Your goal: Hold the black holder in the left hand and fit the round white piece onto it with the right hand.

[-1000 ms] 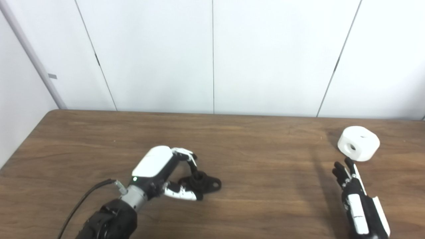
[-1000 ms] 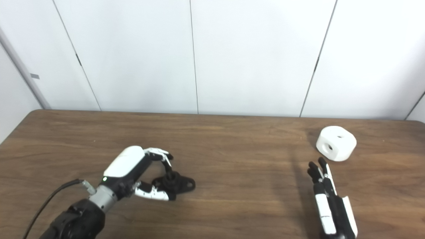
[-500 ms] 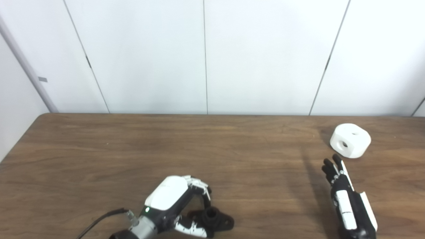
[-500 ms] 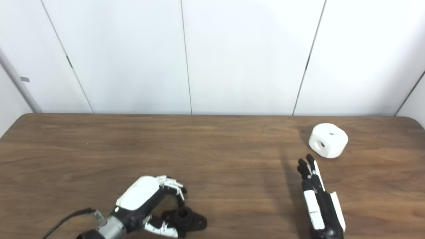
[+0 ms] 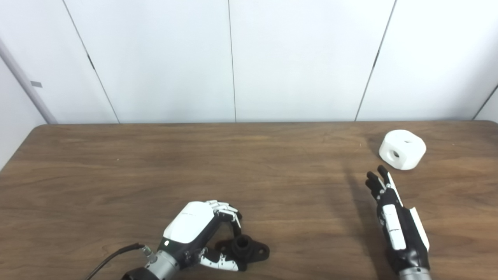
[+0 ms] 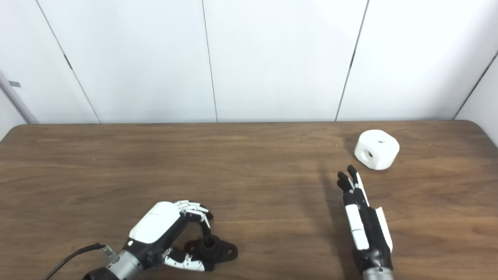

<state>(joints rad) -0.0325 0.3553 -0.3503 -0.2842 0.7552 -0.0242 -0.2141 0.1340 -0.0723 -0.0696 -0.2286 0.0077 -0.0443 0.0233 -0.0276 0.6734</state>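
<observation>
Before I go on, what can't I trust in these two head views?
- Left robot hand: whether it truly grips the black holder; its own palm hides the contact, both views.
- Round white piece: far side and underside hidden by its body.
- Right robot hand: seen edge-on; palm hidden.

Wooden table (image 6: 249, 167). Left hand (image 6: 163, 233), near edge: fingers and thumb curled around black holder (image 6: 212, 249). Right hand (image 6: 363, 217): fingers straight, empty. Round white piece (image 6: 376, 149): far right, just beyond right fingertips, apart.
</observation>
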